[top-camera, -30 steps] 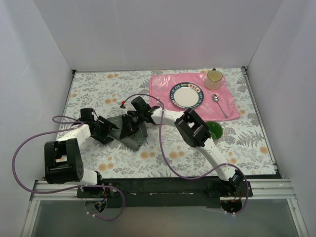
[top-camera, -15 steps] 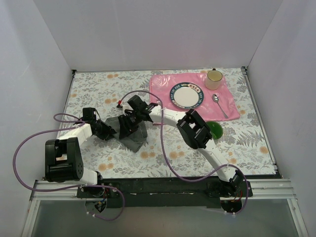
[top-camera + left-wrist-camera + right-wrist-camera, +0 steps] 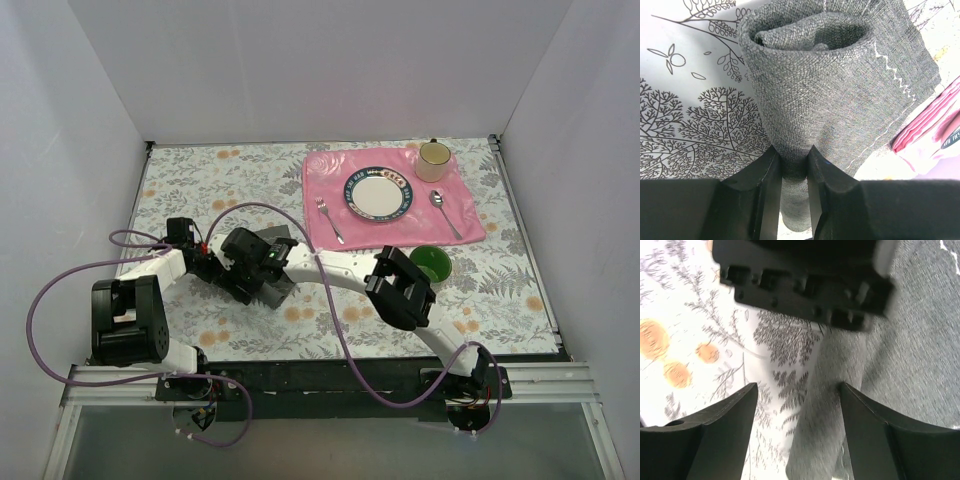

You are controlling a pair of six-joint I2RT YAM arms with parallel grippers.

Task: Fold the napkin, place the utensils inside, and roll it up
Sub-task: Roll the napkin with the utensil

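Grey and folded over at one edge, the napkin [image 3: 835, 85] lies on the floral desk [image 3: 180, 185], at about eight o'clock from the plate [image 3: 378, 192]. The left gripper [image 3: 792, 156] is pinched nearly closed on the fold's near end. The right gripper [image 3: 798, 390] hangs spread wide over the cloth, gripping nothing. Fork [image 3: 330, 221] and spoon [image 3: 447, 215] lie on the pink placemat [image 3: 325, 170], at nine and three o'clock of the plate.

Grey napkin [image 3: 840, 90] lies partly folded on the table [image 3: 200, 180]; fork [image 3: 330, 220] and spoon [image 3: 444, 212] lie on the pink mat [image 3: 330, 175].
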